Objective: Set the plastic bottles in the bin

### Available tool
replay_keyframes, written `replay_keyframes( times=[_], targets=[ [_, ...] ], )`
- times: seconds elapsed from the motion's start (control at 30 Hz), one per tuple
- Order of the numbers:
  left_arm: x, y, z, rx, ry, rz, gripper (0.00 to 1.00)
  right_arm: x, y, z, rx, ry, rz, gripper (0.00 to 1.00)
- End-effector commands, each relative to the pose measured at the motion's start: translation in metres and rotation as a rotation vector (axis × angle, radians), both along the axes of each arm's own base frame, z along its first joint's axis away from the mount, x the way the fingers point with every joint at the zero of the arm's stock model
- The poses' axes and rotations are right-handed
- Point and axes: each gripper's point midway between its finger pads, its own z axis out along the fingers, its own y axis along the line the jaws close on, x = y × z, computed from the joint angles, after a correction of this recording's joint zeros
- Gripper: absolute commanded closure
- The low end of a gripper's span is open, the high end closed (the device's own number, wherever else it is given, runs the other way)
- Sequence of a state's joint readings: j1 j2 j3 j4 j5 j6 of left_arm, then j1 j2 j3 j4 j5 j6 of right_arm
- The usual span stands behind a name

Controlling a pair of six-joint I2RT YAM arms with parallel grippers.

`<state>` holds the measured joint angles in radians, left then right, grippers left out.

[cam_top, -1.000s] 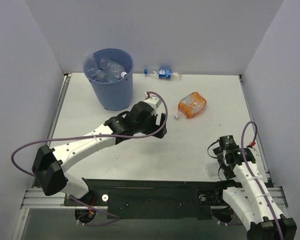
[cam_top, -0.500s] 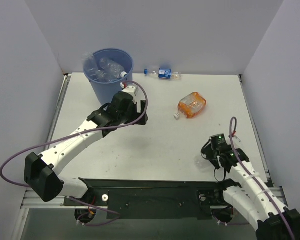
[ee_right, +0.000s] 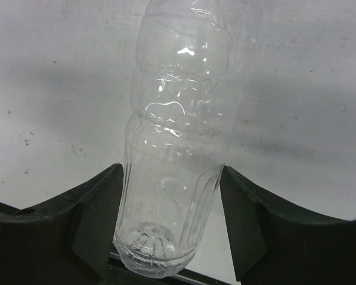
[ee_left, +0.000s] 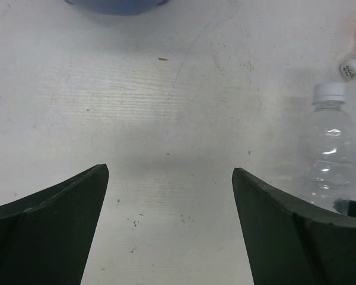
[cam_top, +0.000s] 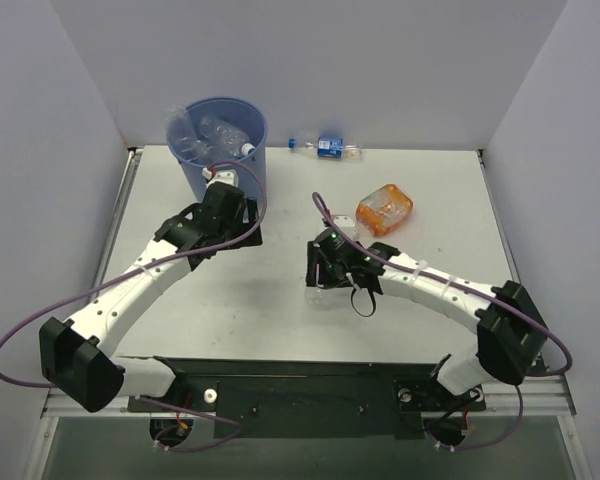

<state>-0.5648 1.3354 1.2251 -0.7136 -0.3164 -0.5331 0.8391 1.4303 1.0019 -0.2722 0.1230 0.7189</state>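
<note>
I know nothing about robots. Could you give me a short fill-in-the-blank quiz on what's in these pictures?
1. The bin with bottles inside is ____ in colour.
2. The right gripper is shut on a clear bottle, while the open left gripper holds ____.
3. The squat bottle lying right of centre is ____.
4. The bottle at the back wall has a ____ label.
Missing words: blue; nothing; orange; blue.

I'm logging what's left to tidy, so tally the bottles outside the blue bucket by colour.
Plain clear bottle, in the right pincer: 1
Clear bottle with a blue label: 1
Orange bottle: 1
Total: 3
</note>
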Motion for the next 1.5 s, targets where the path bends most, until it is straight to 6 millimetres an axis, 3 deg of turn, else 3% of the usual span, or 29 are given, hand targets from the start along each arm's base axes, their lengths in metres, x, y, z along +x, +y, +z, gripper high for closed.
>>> replay_keyframes(
  times=[0.0,0.17,0.3,0.33,0.37,0.4,0.43,0.47,0.5,0.53,0.57,0.67,0.77,0.87,1.0,1.1,1.23,1.33,1.43,1.47],
  targets=[
    [-0.005,0.019,0.024,-0.050,-0.060,0.102,0.03,0.000,0.028,-0.014,0.010,0.042,0.116,0.37],
    [-0.009,0.008,0.008,-0.107,0.031,0.092,0.03,-0.005,0.038,-0.024,0.001,0.069,0.150,0.17],
    [-0.009,-0.016,-0.008,-0.181,0.093,0.072,0.03,-0.003,0.022,-0.015,-0.022,0.022,0.106,0.11],
    [-0.009,-0.022,-0.013,-0.194,0.108,0.064,0.03,0.002,0.013,-0.001,-0.023,-0.026,0.082,0.10],
    [-0.010,-0.027,-0.014,-0.207,0.113,0.062,0.03,0.002,0.000,-0.001,-0.052,-0.034,0.061,0.10],
    [-0.008,-0.033,-0.016,-0.215,0.116,0.060,0.03,0.007,-0.012,0.015,-0.047,-0.089,0.028,0.10],
    [-0.011,-0.042,-0.017,-0.225,0.122,0.050,0.03,0.008,-0.029,0.014,-0.078,-0.093,-0.006,0.09],
    [-0.008,-0.049,-0.019,-0.234,0.123,0.048,0.03,0.011,-0.045,0.032,-0.069,-0.147,-0.054,0.09],
    [-0.012,-0.061,-0.020,-0.249,0.130,0.033,0.03,0.013,-0.067,0.027,-0.092,-0.144,-0.105,0.09],
    [-0.010,-0.071,-0.022,-0.258,0.132,0.019,0.03,0.012,-0.085,0.044,-0.078,-0.195,-0.160,0.09],
    [-0.016,-0.086,-0.023,-0.267,0.142,-0.008,0.03,0.013,-0.107,0.041,-0.088,-0.199,-0.225,0.09],
    [-0.019,-0.118,-0.036,-0.267,0.188,-0.029,0.03,0.006,-0.165,0.060,-0.117,-0.285,-0.396,0.10],
    [-0.024,-0.144,-0.058,-0.286,0.235,-0.022,0.03,-0.003,-0.204,0.061,-0.155,-0.305,-0.516,0.10],
    [-0.024,-0.163,-0.072,-0.350,0.281,-0.017,0.03,-0.010,-0.216,0.064,-0.143,-0.312,-0.551,0.10],
    [-0.023,-0.180,-0.093,-0.340,0.304,-0.025,0.03,-0.012,-0.211,0.056,-0.128,-0.282,-0.534,0.10],
    [-0.021,-0.189,-0.120,-0.307,0.344,-0.029,0.03,-0.010,-0.207,0.051,-0.127,-0.262,-0.527,0.10],
    [-0.028,-0.193,-0.143,-0.235,0.403,-0.028,0.05,-0.008,-0.205,0.054,-0.115,-0.270,-0.526,0.10],
    [-0.029,-0.191,-0.139,-0.200,0.393,-0.039,0.19,-0.007,-0.205,0.055,-0.115,-0.275,-0.527,0.10],
    [-0.020,-0.180,-0.112,-0.159,0.321,-0.036,0.49,-0.008,-0.206,0.057,-0.112,-0.282,-0.530,0.10],
    [-0.014,-0.178,-0.098,-0.151,0.282,-0.052,0.53,-0.008,-0.206,0.056,-0.110,-0.280,-0.532,0.10]
  ],
)
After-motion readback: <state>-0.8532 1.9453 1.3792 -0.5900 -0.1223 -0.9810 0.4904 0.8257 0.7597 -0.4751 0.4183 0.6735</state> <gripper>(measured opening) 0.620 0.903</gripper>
